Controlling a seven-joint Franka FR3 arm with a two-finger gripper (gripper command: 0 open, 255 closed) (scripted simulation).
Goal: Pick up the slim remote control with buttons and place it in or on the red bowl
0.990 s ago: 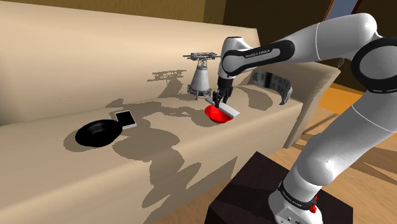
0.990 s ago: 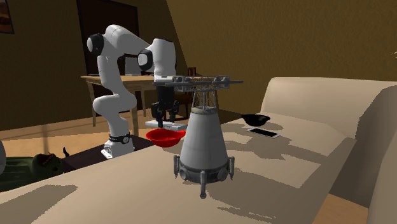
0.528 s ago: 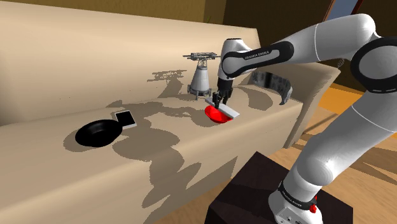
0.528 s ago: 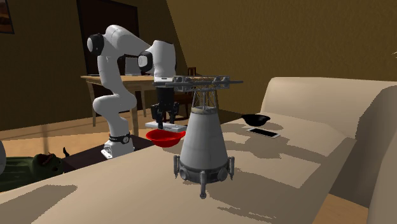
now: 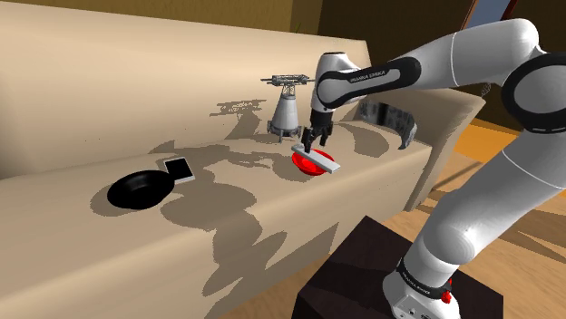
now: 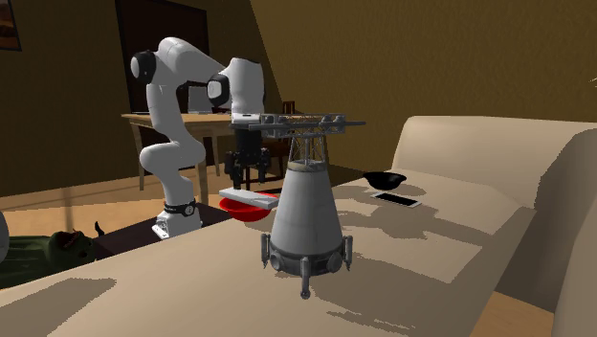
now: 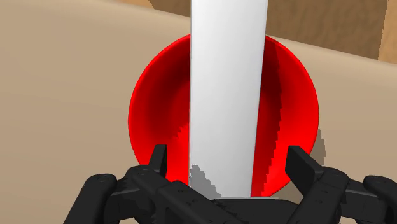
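Directly beneath the tool (image 7: pixel 229 158), whose fingers stand apart, the remote (image 7: pixel 227 89) lies across the red bowl (image 7: pixel 294 108); placing looks done, and next the tool should lift straight up, clear.

The flat white slim remote (image 7: pixel 228 95) gets cut off at its far end in the wrist view, and I can't make out its buttons. Near rim of the round red bowl (image 7: pixel 153 114) sits behind the black gripper (image 7: pixel 229 159). A grey cone-shaped tower model (image 6: pixel 304 215) hides one side of it in the second exterior view.
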